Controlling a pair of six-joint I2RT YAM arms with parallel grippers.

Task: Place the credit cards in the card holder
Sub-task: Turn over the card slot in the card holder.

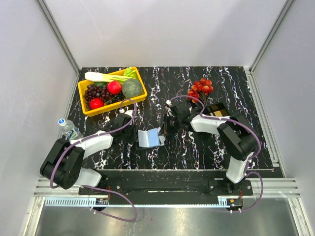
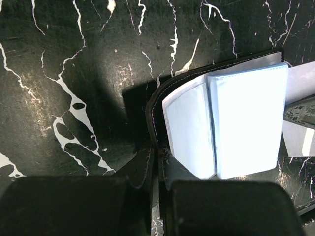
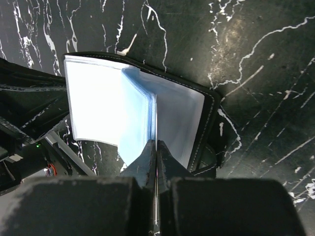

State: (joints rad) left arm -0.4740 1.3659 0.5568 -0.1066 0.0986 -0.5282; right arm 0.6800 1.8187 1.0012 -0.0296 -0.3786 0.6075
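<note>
The card holder [image 1: 150, 138] lies open in the middle of the table, black outside with pale blue-grey sleeves [image 2: 246, 118] fanned up. My left gripper [image 1: 134, 129] is shut on the black cover's edge [image 2: 156, 156] at the holder's left side. My right gripper [image 1: 165, 129] is at its right side. In the right wrist view the right gripper [image 3: 156, 143] is shut on a thin credit card [image 3: 155, 207] seen edge-on, its front end between the sleeves [image 3: 108, 103]. More tan cards lie in a black tray [image 1: 215, 110].
A yellow basket [image 1: 139, 96] of vegetables and fruit stands at the back left. A bunch of red fruit [image 1: 202, 87] lies behind the tray. A water bottle [image 1: 69, 129] lies on the mat's left edge by the left arm.
</note>
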